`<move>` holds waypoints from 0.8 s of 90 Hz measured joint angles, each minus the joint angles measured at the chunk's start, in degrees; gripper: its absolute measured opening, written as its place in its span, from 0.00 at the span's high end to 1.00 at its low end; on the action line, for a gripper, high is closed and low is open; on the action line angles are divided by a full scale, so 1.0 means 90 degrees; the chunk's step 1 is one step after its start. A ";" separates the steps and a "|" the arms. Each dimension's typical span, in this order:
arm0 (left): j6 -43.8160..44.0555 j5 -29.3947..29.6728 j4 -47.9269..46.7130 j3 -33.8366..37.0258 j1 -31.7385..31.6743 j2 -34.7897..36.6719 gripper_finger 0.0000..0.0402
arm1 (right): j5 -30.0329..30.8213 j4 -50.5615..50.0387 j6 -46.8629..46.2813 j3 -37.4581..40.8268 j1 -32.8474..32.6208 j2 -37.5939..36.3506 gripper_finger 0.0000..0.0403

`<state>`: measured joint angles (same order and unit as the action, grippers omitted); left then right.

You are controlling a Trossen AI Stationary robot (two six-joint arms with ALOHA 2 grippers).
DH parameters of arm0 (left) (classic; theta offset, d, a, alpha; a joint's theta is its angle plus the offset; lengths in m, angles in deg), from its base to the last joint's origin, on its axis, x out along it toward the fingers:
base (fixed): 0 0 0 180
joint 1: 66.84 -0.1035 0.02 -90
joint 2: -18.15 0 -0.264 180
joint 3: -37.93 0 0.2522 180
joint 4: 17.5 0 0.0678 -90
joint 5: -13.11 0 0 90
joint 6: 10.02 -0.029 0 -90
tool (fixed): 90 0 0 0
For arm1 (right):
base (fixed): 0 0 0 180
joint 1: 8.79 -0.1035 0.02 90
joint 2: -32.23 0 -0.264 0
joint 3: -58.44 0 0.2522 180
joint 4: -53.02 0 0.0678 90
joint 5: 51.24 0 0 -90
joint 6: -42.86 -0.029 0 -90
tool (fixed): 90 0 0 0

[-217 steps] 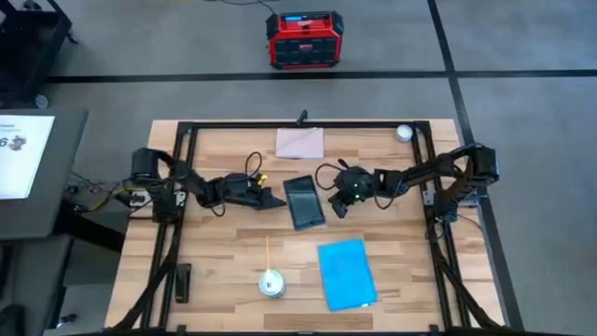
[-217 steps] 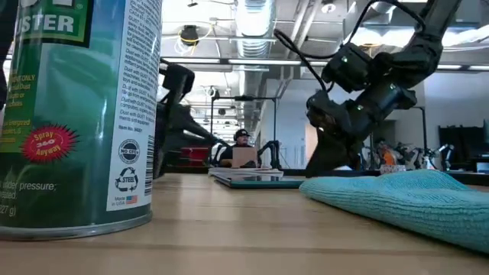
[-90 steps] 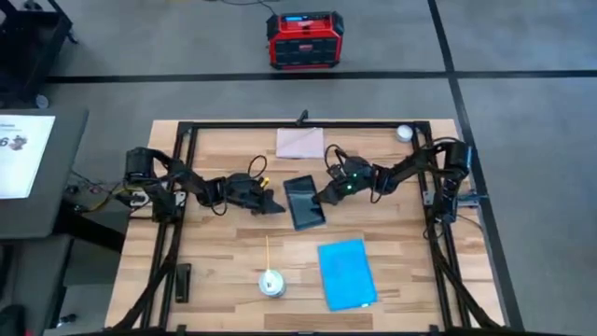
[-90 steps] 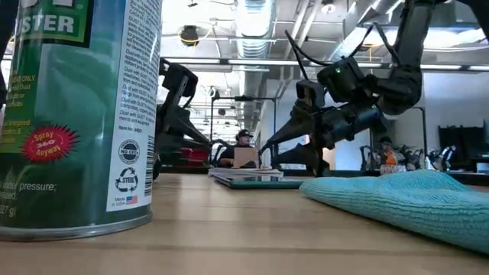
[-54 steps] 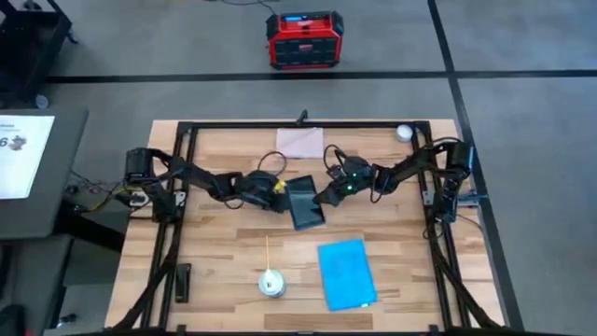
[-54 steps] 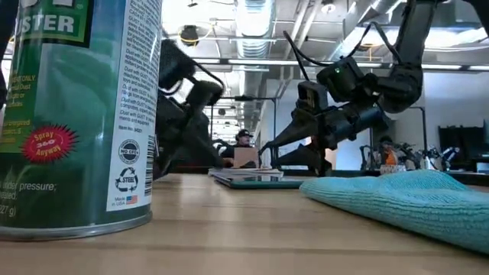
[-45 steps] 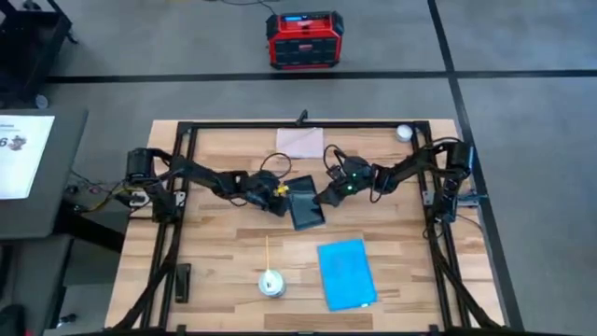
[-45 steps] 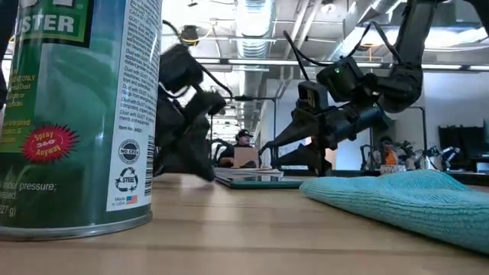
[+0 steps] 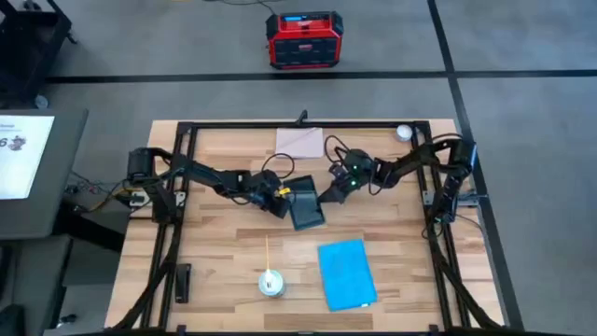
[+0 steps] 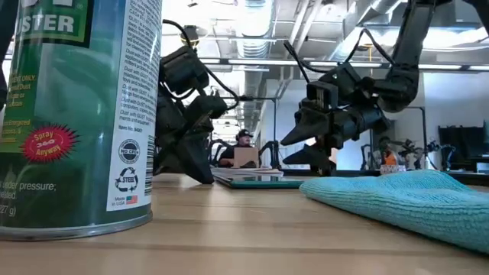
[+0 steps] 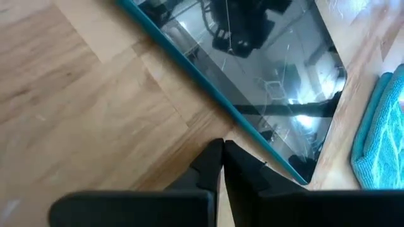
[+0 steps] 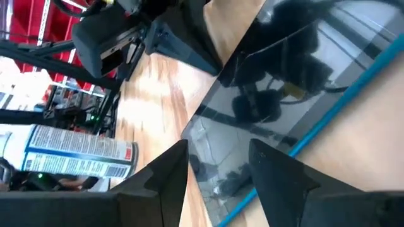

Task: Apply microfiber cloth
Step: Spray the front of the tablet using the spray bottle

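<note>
The bright sky-blue folded microfiber cloth (image 9: pixel 346 273) lies untouched at the lower middle of the frame. At centre, the left gripper (image 9: pixel 283 207), fingers together, and the right gripper (image 9: pixel 328 194), fingers spread, flank the black glossy tablet (image 9: pixel 305 203).

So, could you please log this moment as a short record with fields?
cloth: sky-blue cloth lies flat on the near right part of the table, untouched
tablet: black tablet at table centre, screen up
left gripper: left gripper shut, tips at the tablet's left edge
right gripper: right gripper open, held over the tablet's right edge
spray can: spray can stands left of the cloth
beige sheet: beige sheet at the far edge
</note>
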<state>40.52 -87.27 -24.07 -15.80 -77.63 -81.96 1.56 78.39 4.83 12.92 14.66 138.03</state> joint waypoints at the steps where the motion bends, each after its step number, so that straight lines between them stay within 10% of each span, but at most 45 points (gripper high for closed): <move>1: -0.0002 0.0002 0.0015 0.0000 0.0000 0.0000 1.00 | 0.0031 -0.0046 0.0043 -0.0004 0.0003 -0.0002 0.62; 72: 0.0028 0.0380 0.0395 0.0000 -0.0034 -0.0007 1.00 | 0.2340 -0.1742 0.0973 -0.0371 -0.0491 -0.0042 0.62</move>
<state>40.77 -83.85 -20.52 -15.80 -77.93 -82.03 22.62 62.70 13.59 9.58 10.24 137.66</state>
